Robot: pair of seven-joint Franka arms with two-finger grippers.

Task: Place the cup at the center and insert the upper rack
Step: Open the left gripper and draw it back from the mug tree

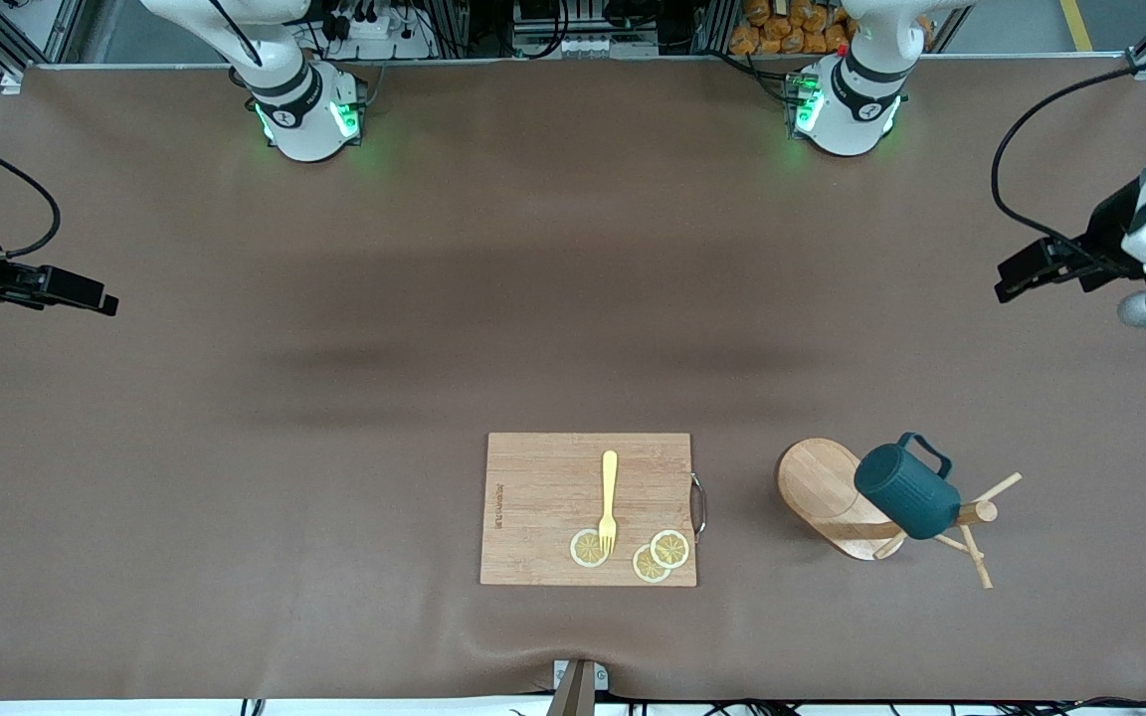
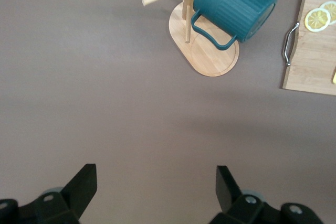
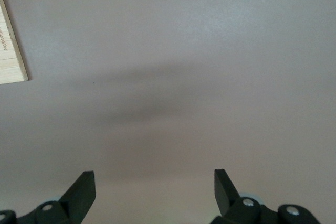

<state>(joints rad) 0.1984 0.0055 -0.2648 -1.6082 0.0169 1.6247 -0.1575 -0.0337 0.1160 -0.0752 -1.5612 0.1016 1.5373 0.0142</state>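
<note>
The dark teal cup [image 1: 906, 492] hangs tilted on the wooden mug tree, whose oval bamboo base [image 1: 817, 477] stands toward the left arm's end of the table, near the front camera. The left wrist view shows the cup [image 2: 236, 3] and the base [image 2: 210, 51] well ahead of my left gripper [image 2: 156, 182], which is open and empty. In the front view the left gripper [image 1: 1016, 278] hovers at the table's edge. My right gripper [image 1: 95, 296] hovers at the right arm's end of the table; it is open and empty over bare mat [image 3: 155, 182].
A rectangular bamboo cutting board [image 1: 533, 497] with a metal handle lies beside the mug tree, toward the table's middle. It carries a yellow fork [image 1: 609, 497] and three lemon slices [image 1: 669, 548]. Its edge shows in both wrist views [image 2: 312, 61] [image 3: 10, 51].
</note>
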